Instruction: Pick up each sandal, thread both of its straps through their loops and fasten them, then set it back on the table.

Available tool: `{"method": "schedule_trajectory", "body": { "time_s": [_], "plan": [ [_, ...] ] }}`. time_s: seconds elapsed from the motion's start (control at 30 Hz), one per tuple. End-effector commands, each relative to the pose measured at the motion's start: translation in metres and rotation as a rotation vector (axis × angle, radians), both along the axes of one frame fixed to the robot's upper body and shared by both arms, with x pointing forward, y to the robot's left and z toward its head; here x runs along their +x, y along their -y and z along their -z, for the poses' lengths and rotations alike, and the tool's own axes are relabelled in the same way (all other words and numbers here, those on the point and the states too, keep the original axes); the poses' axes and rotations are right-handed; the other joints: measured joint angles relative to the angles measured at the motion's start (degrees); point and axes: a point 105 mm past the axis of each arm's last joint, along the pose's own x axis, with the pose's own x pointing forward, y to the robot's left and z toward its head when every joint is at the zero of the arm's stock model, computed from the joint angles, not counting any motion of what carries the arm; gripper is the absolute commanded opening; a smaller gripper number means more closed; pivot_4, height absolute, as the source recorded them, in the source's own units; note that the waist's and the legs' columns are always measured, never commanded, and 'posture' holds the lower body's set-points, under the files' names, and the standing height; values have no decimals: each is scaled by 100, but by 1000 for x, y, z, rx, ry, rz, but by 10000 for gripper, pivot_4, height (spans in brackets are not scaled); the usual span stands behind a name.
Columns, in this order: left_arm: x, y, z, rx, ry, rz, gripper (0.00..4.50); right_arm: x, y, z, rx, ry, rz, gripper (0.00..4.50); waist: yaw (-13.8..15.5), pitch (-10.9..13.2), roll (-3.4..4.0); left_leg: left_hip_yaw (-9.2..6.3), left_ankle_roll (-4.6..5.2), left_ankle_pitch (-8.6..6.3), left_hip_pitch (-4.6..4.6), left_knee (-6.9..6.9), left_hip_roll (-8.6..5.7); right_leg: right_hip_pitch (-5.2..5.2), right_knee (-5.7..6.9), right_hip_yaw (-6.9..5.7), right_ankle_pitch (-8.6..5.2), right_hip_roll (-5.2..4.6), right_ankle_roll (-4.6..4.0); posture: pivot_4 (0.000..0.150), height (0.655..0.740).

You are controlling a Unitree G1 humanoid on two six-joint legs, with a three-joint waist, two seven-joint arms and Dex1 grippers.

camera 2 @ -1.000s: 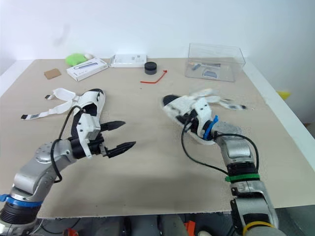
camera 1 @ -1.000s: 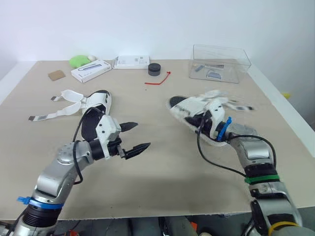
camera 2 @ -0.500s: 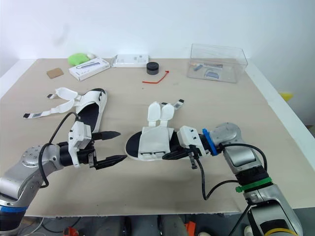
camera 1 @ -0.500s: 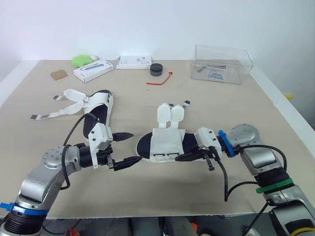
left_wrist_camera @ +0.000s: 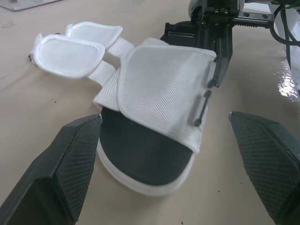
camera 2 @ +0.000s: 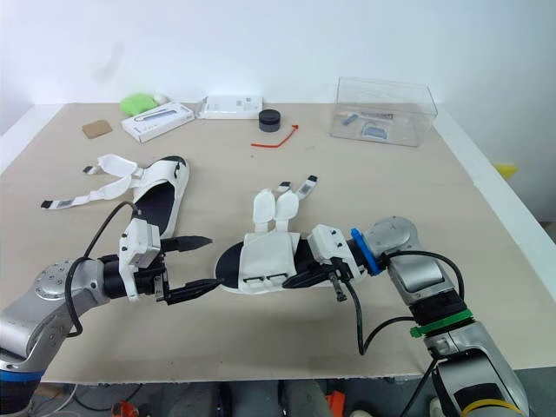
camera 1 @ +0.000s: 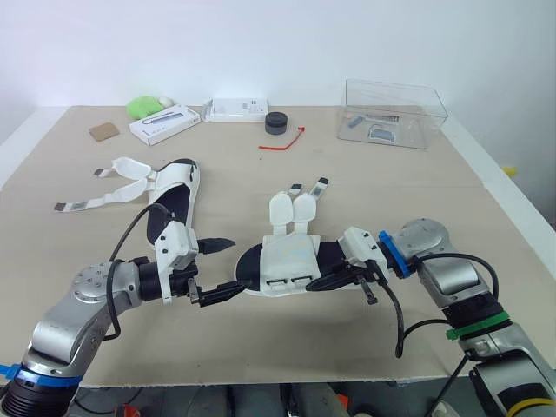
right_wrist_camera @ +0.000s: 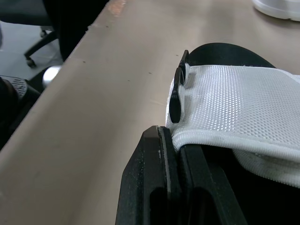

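Observation:
A white sandal with a black footbed [camera 1: 291,261] lies at the table's front centre, its two straps [camera 1: 294,206] loose and pointing away toward the back. My right gripper [camera 1: 334,280] is shut on this sandal's edge beside the two grey loops [right_wrist_camera: 176,86]. My left gripper [camera 1: 219,269] is open just left of the sandal's end, one finger [left_wrist_camera: 70,168] on each side in the left wrist view, not touching it. A second sandal [camera 1: 165,198] lies at the left with its straps [camera 1: 113,184] spread out unfastened.
At the back stand a clear plastic box [camera 1: 391,113], a black round puck [camera 1: 275,122], a red tie [camera 1: 280,142], two white boxes [camera 1: 161,124], a green object [camera 1: 143,107] and a brown square [camera 1: 102,131]. The table's front edge [camera 1: 261,380] is close.
My right gripper has dragged the sandal from the right centre of the table to the front centre. My left gripper has dropped lower and closer to the sandal's end.

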Motion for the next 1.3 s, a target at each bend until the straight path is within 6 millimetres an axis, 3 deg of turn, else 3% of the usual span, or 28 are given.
{"method": "schedule_trajectory", "body": {
  "time_s": [0.03, 0.27, 0.53, 0.87, 0.93, 1.07, 1.1, 1.17, 1.2, 1.3],
  "plan": [
    [-5, -2, -9, 8, 38, 5, 45000, -6, -5, -7, 17, 22, -68, 1862, 0, 0, 0, 0, 0, 0, 0, 0, 1, 0, 0, 0, 0, 1, 0, 1500, 7400],
    [-6, -1, -6, 17, 32, 14, 45000, -6, -1, -3, 1, 22, -70, 1862, 0, 0, 0, 0, 0, 0, 0, 1, 1, 0, 1, -1, -1, 1, 1, 1500, 7400],
    [-3, 2, -4, 28, 26, 28, 45000, -2, 10, -14, 36, 37, -13, 28078, 1, 0, 0, -1, 0, 0, 0, 1, 0, 1, 1, -1, 1, 1, -2, 1500, 7400],
    [7, 0, -2, 21, 22, 5, 45000, -16, 47, -20, 7, -32, 122, 28078, 21, 0, 0, -2, 0, 0, -1, 1, -5, 2, 1, -3, -10, -6, 16, 1500, 7400],
    [9, -1, -3, 8, 28, 4, 45000, -15, 51, -25, 26, -43, 167, 28078, 12, 0, -1, -1, 0, 0, -1, 4, -5, 3, 1, -2, -14, -7, 27, 1500, 7400],
    [15, 0, 4, 65, 62, 39, 45000, 8, 58, -52, 177, -108, 396, 28078, 11, 1, -2, 0, -2, 4, 7, 5, -1, 5, 4, 2, -7, 3, 24, 1500, 7400],
    [14, 1, 7, 81, 58, 63, 38957, 14, 57, -59, 215, -125, 441, 28563, 9, 1, -2, 0, -4, 5, 8, 5, -1, 5, 6, 2, -6, 4, 22, 1500, 7400],
    [20, -1, 13, 120, 80, 58, 32318, 21, 53, -66, 257, -153, 488, 28563, 5, 1, -2, 3, -5, 7, 9, 5, 2, 4, 7, 7, -1, 10, 20, 1500, 7400],
    [23, -3, 17, 145, 85, 61, 25848, 24, 50, -69, 275, -170, 504, 28563, 5, 1, -2, 3, -5, 7, 11, 5, 3, 4, 7, 9, 0, 13, 19, 1500, 7400],
    [28, -6, 26, 200, 86, 75, 17366, 32, 42, -72, 299, -234, 577, 28563, 16, 1, -3, -3, -4, 8, 3, 3, 9, 2, 6, 1, -3, 17, 13, 1500, 7400]
  ]
}}
